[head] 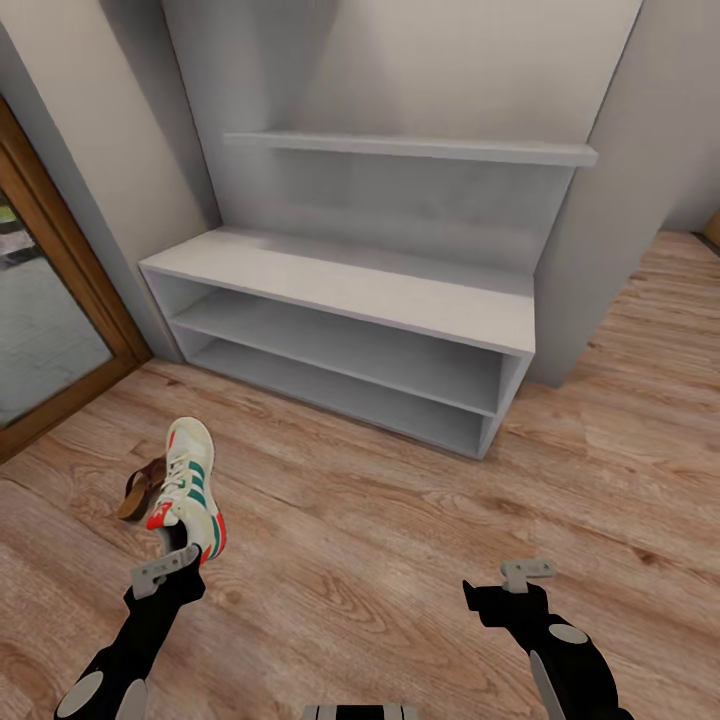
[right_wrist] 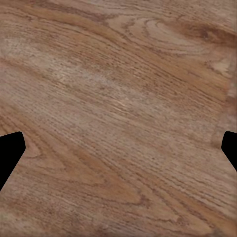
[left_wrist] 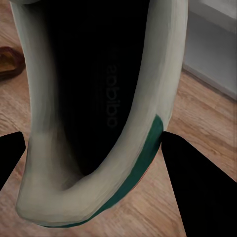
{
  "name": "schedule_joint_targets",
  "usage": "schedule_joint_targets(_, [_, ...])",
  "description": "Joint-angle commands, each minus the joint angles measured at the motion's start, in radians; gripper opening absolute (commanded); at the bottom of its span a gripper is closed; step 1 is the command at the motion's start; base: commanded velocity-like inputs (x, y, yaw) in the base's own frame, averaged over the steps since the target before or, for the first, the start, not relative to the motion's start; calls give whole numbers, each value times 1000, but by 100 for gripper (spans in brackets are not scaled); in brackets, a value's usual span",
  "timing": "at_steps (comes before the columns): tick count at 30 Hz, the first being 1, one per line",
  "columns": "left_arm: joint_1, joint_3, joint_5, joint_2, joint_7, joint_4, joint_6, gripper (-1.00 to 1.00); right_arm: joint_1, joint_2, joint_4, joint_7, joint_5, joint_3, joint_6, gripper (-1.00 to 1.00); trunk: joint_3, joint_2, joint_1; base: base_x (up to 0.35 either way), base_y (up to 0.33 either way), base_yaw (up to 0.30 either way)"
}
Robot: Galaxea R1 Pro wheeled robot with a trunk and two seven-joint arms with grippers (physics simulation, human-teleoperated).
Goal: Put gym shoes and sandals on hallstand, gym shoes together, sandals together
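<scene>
Left end effector [head: 178, 566] is clamped on my gym shoe [head: 190, 485] at its heel. Right end effector [head: 515, 580] hangs spread wide over the corridor floor [head: 400, 540], holding nothing; one sandal [head: 140, 490] lies beside the shoe.

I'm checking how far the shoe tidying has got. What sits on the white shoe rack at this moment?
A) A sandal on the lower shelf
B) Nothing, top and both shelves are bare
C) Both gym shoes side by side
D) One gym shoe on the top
B: the shoe rack has a bare top and two bare shelves, while one gym shoe is at the left gripper and a sandal lies on the floor.
</scene>
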Motion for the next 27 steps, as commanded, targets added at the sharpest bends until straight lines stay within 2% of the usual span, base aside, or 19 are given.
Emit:
schedule_joint_targets(1, [0, 2, 10, -1, -2, -1, 6, -100, 0, 0, -1, -1, 2, 0, 5, 100, -1, 0, 0, 0, 0, 0])
schedule_joint_targets(8, [0, 13, 19, 0, -5, -4, 6, -100, 0, -1, -1, -1, 2, 0, 5, 100, -1, 0, 0, 0, 0, 0])
schedule_joint_targets(9, [1, 44, 19, 1, -4, -5, 6, -100, 0, -1, -1, 0, 1, 0, 5, 100, -1, 0, 0, 0, 0, 0])
schedule_joint_targets(11, [1, 53, 18, 1, -4, -6, 6, -100, 0, -1, -1, -1, 1, 0, 5, 100, -1, 0, 0, 0, 0, 0])
schedule_joint_targets(17, [1, 50, 17, 1, -5, -6, 6, -100, 0, 0, -1, -1, 2, 0, 5, 100, -1, 0, 0, 64, 70, 0])
schedule_joint_targets(27, [1, 50, 14, 1, -5, -6, 6, -100, 0, 0, -1, -1, 2, 0, 5, 100, -1, 0, 0, 196, 235, 0])
